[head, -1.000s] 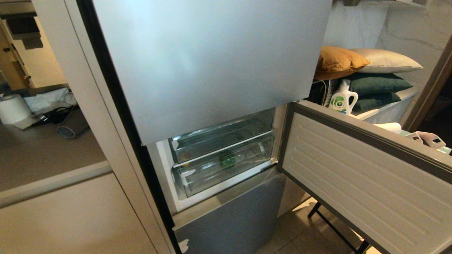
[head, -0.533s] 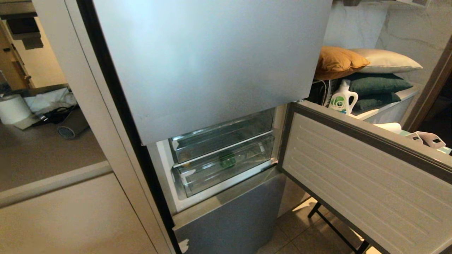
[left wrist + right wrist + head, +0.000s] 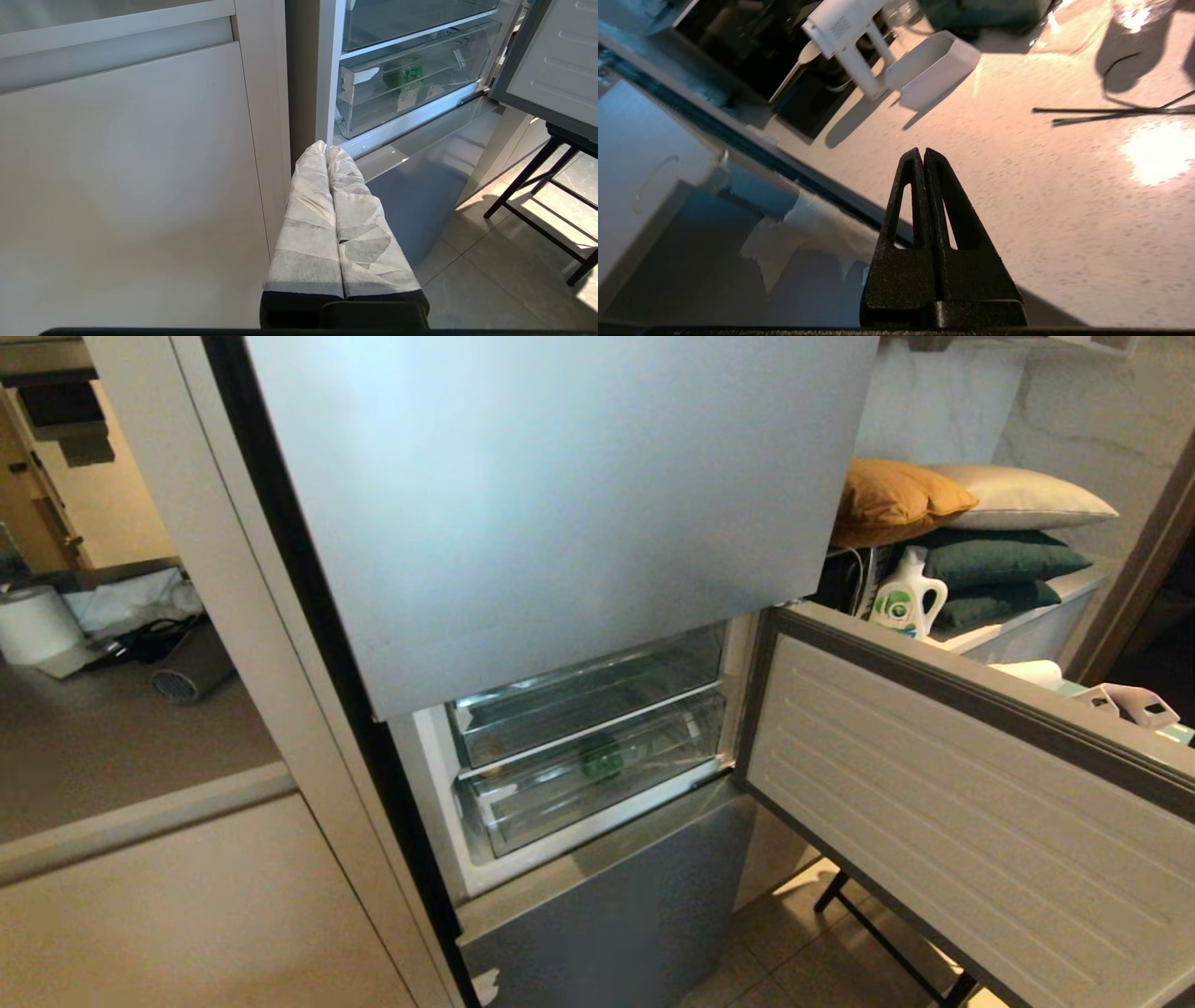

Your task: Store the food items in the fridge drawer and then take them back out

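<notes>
- The fridge drawer point(image 3: 597, 775) is pushed in, a clear bin in the open lower part of the fridge; the upper door point(image 3: 560, 513) hangs over it and hides the back of both bins
- The bell pepper point(image 3: 603, 761) sits inside that drawer near the middle of its front wall, seen only as a green smear through the plastic; in the left wrist view point(image 3: 404, 76) it is a little plainer
- The potato cannot be made out with any certainty; a faint brownish patch shows behind the front of the bin above, too dim to name
- The open lower door point(image 3: 943, 821) swings out to the right, cut off by the frame edge
- Neither arm shows in the head view
- The left gripper point(image 3: 327, 150), its fingers wrapped in pale tape, is pressed together and holds nothing, hanging low in front of the beige cabinet point(image 3: 131, 177) left of the fridge
- The right gripper point(image 3: 923, 151) is black, its tips pressed together and empty, above a pale speckled counter point(image 3: 1041, 196); the white objects point(image 3: 896, 60) beyond it are blurred and hard to identify
</notes>
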